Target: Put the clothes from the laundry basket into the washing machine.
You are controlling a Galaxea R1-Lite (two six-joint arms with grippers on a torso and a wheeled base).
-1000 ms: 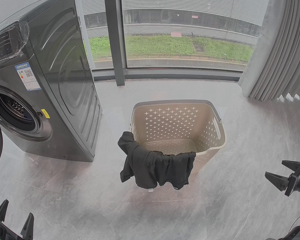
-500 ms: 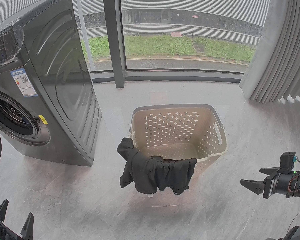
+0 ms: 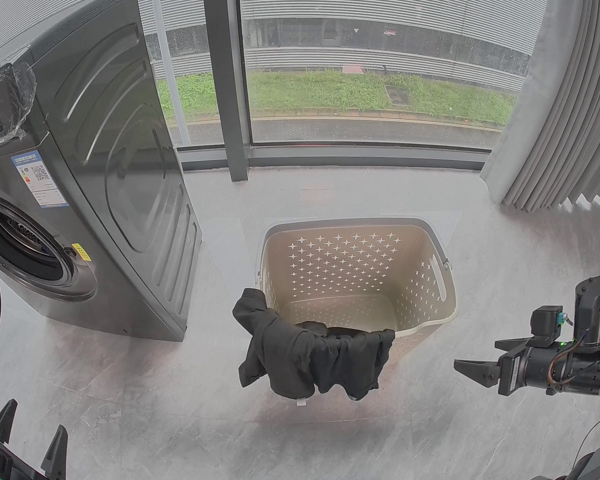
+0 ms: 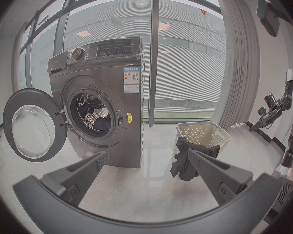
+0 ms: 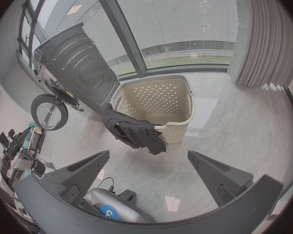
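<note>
The washing machine (image 3: 93,168) stands at the far left with its door (image 4: 34,124) swung wide open. Some cloth already lies in the drum (image 4: 94,116). The left gripper (image 3: 33,425) sits low at the near left, fingers spread and holding nothing, well apart from the basket.

At centre, the dark garment (image 3: 313,358) is draped over the near rim of the laundry basket (image 3: 443,281). Its long axis runs left to right along that rim. Most of the cloth hangs down the outside toward the robot, and one end is bunched at the near-left corner. The basket floor looks bare beyond it, so this seems to be the last piece to move.

To the right, the right gripper (image 3: 479,360) hangs beside the basket at about the garment's height, released and empty, its fingers pointing left toward the cloth. It is clearly the nearer arm. The garment lies straight to its left, end-on, so the likely move is a reach leftward onto the right end of the fold, closing across the rim-top ridge of cloth rather than the loose hanging part.
</note>
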